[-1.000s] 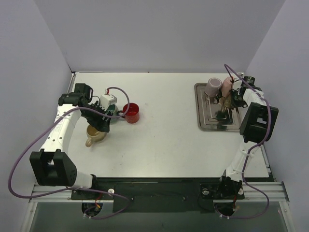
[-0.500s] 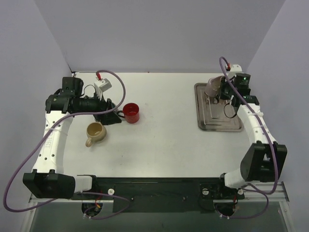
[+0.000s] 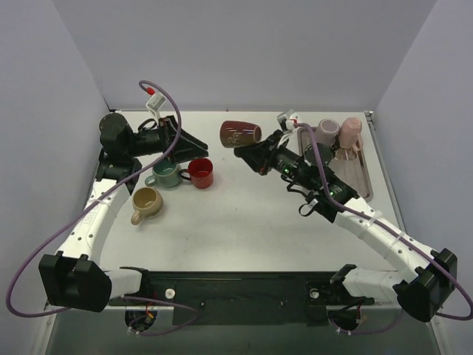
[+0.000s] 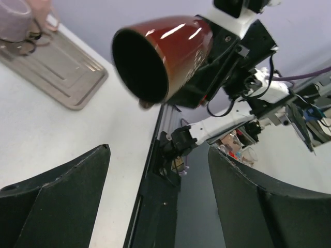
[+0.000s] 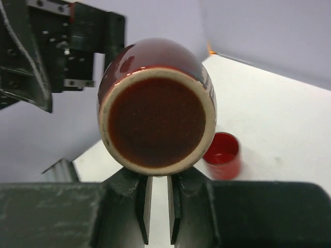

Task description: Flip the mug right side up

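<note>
A dark red mug [image 3: 240, 134] hangs in the air on its side above the table's far middle. My right gripper [image 3: 260, 153] is shut on it from below. In the right wrist view its round base [image 5: 155, 121] faces the camera, just above the nearly closed right gripper [image 5: 158, 182]; the gripped part is hidden. In the left wrist view the mug's open mouth [image 4: 139, 64] faces the camera. My left gripper [image 3: 188, 144] is raised off the table, open and empty [image 4: 158, 201], pointing at the mug from the left and apart from it.
A teal mug [image 3: 164, 174], a red cup [image 3: 200, 172] and a tan mug [image 3: 145, 203] stand upright on the left of the table. A metal tray [image 3: 362, 185] at the back right holds two pink mugs [image 3: 327, 133]. The red cup also shows below the held mug [image 5: 222, 155].
My right arm has swung left from the tray, carrying the dark red mug up over the table's middle. My left arm has risen from the mugs and turned toward it.
</note>
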You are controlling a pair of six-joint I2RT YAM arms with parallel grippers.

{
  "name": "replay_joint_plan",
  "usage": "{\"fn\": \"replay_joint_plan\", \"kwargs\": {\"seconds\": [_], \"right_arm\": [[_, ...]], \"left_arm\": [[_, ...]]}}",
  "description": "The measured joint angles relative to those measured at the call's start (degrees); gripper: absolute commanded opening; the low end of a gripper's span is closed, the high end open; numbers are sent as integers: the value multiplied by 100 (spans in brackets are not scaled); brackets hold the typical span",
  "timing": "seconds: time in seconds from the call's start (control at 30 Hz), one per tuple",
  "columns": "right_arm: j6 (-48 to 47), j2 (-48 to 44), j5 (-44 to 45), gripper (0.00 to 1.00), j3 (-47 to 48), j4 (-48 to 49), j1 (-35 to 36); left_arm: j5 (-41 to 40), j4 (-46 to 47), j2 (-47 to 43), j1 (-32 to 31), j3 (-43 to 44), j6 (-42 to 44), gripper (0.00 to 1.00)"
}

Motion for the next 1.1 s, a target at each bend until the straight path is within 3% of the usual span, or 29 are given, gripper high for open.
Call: {"fn": "replay_joint_plan", "kwargs": {"seconds": [0.2,0.27,0.3,0.33,0.37,0.4,0.43,0.47,0.5,0.53,0.57,0.63,0.7,0.8,0.97,1.1], "right_arm": [[487,595,-221,0,361,557,704],[601,772,-313,0,444,634,811],[651,859,-367,0,485,673,859],[708,953,-424,0,531,697,896],[752,1036,-468,0,570,721,920],[789,1110,-490,0,601,730,920],[833,1161,-514,2,621,791,933],[850,1185,-529,12,656,824,931],[903,1200,-518,42,678,787,931],[944,1231,-522,54,684,800,931],[957,1261,-540,84,721,754,911],[874,1290,-636,89,796,459,822],[605,1290,-684,90,903,-35,492],[-111,1257,-365,91,1073,-1064,-258],[-1827,1274,774,91,1187,-2723,-1641],[-2756,1617,1274,90,1283,-3289,-2570]], "left_arm": [[7,964,-61,-428,50,-706,86],[-15,1005,-96,-444,76,-758,75],[-22,1010,-116,-444,81,-789,64],[-31,1023,-133,-444,81,-804,45],[-37,1032,-146,-444,81,-824,35],[-50,1029,-157,-444,81,-846,5],[-70,1019,-164,-439,76,-848,0],[-94,1008,-164,-428,70,-883,0],[-136,1036,-164,-439,74,-852,0],[-234,975,-205,-444,87,-713,0],[-308,702,-243,-446,129,-470,0],[-413,-417,-247,-428,409,463,0],[-1064,-2159,-120,-511,997,1853,0],[-2369,-3871,33,-734,1434,3641,0],[-4116,-5855,463,-1019,1290,5700,0],[-5139,-6537,992,-1244,601,6581,0]]}}
